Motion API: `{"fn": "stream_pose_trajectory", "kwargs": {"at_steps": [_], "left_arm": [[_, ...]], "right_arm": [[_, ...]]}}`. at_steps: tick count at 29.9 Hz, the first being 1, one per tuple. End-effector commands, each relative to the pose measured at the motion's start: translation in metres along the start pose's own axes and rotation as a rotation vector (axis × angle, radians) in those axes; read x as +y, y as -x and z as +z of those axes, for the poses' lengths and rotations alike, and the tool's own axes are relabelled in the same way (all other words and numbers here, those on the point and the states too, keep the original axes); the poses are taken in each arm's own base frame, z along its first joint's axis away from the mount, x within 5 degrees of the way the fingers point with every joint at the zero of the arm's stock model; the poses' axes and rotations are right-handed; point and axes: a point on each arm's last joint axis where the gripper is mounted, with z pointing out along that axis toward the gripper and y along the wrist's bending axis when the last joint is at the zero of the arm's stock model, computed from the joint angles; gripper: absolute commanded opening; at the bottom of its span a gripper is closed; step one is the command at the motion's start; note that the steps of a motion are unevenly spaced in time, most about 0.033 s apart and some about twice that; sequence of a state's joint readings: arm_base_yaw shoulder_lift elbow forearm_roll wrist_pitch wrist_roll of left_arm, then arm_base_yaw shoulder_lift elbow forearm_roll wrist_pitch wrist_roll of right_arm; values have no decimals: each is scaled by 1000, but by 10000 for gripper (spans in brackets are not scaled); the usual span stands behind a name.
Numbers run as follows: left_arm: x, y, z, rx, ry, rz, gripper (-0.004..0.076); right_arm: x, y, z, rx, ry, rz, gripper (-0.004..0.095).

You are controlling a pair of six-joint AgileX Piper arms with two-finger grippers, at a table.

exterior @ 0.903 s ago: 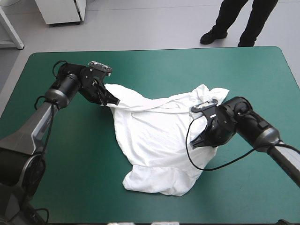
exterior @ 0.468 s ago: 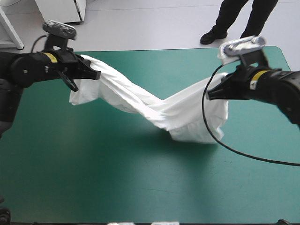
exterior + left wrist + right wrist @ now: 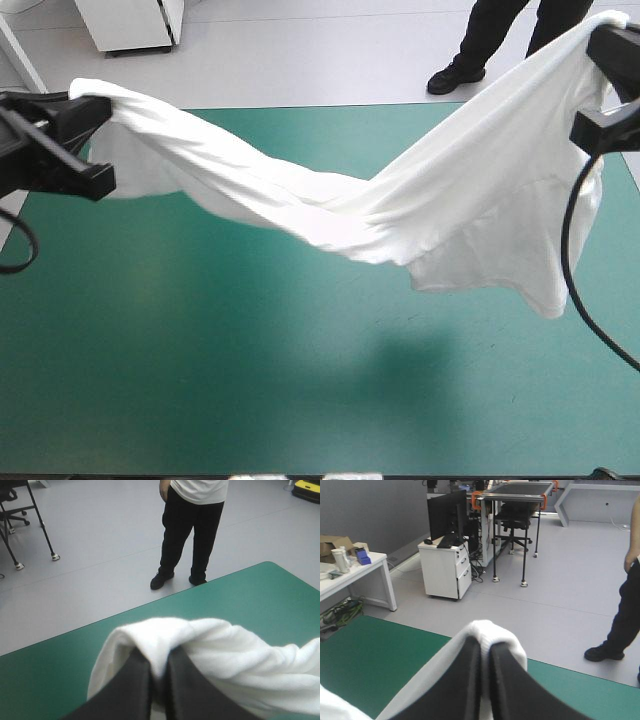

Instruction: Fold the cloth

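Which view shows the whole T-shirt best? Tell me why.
The high view: the T-shirt hangs stretched between the left gripper and right gripper, sagging over the table. Each wrist view shows only a bunched white corner pinched in its fingers.

Teal-green table cover (image 3: pixel 150 380) flat, smooth; soft shadow (image 3: pixel 400 365) nr middle, rt of centre.

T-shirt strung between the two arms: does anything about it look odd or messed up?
Yes. The T-shirt hangs twisted, not flat: between the left gripper and the right gripper its middle is bunched into a sagging rope, and a loose flap droops near the right one. No tear or stain shows.
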State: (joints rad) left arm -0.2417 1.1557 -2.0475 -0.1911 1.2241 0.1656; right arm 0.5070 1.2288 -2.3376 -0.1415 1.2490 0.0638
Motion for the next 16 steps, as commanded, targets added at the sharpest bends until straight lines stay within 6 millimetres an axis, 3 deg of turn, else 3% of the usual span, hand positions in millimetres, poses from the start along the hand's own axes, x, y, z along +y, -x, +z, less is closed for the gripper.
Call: {"fn": "stream_pose_trajectory", "kwargs": {"at_steps": [1, 7, 16], "left_arm": [[-8, 5, -36, -102, -11, -3, -10], [-11, -8, -44, -24, -24, -33, -10], [-5, -54, 7, 227, -18, -122, -10]], "right_arm": [[3, 5, -14, -39, 52, 6, -17], [12, -2, -10, 4, 149, 35, -16], [22, -55, 46, 289, 163, 71, -17]]}}
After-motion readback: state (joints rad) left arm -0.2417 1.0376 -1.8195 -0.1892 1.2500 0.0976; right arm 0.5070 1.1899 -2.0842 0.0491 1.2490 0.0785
